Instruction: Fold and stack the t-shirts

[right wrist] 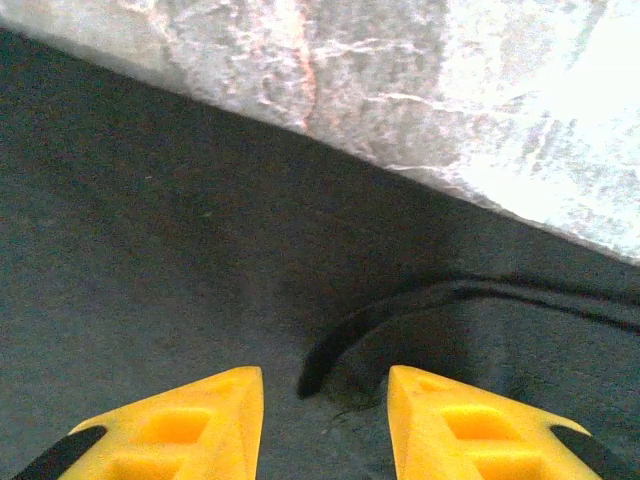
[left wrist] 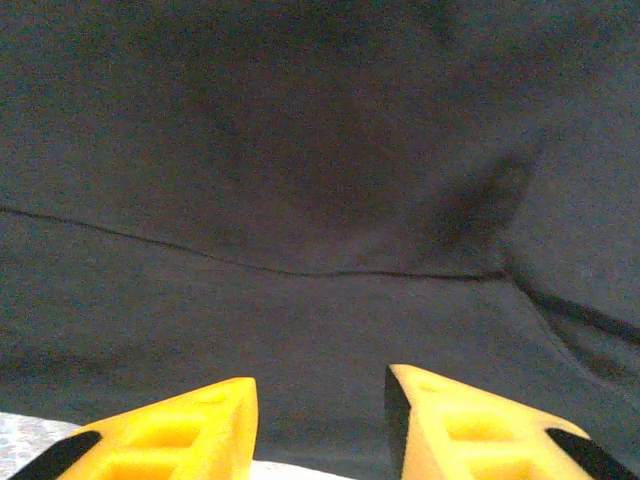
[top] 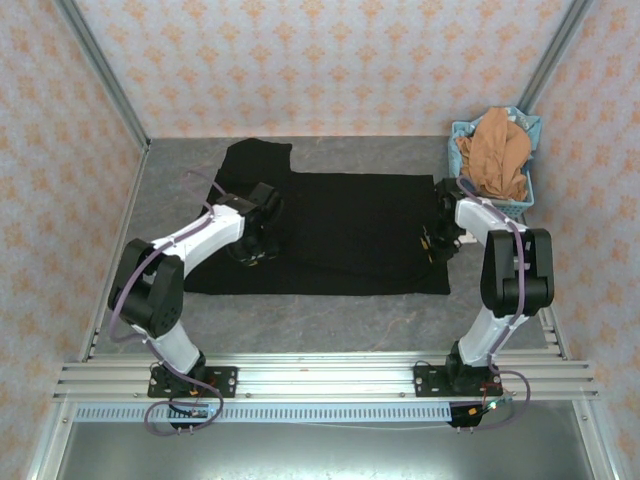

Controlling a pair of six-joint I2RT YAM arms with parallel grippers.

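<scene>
Mounting rail (top: 320, 372): seen nearest the lens, run across the whole foreground.
Table (top: 330, 318): grey and mottled; much of its middle is covered by cloth.
Black t-shirt (top: 350, 225): spread flat across the middle of the table, with one sleeve pointed to the far left. No print is shown on the upturned face.
Arms: the left arm (top: 170, 270) and right arm (top: 510, 270) are bent inward to opposite ends of the black t-shirt.
Basket (top: 530, 192): set at the far right corner, just beside the right arm.
Orange-brown t-shirt (top: 495, 150): heaped unfolded in the basket and piled above its rim.
Left gripper (top: 250, 248): poised low over the left part of the black t-shirt. Its jaws are held apart and nothing is gripped; only flat cloth and a seam (left wrist: 250, 262) are seen ahead.
Right gripper (top: 438, 248): poised at the right edge of the black t-shirt. Its jaws are parted over a curled lip (right wrist: 330, 350) of cloth, with nothing pinched.
Risk, layers: only the top layer may be caught at the curled lip, so the fold would be pulled apart.
Risk, timing: a skewed fold is likely if one end is lifted before the other.
Risk, basket: the heaped shirt could be brushed by the right arm, given how close they are.
</scene>
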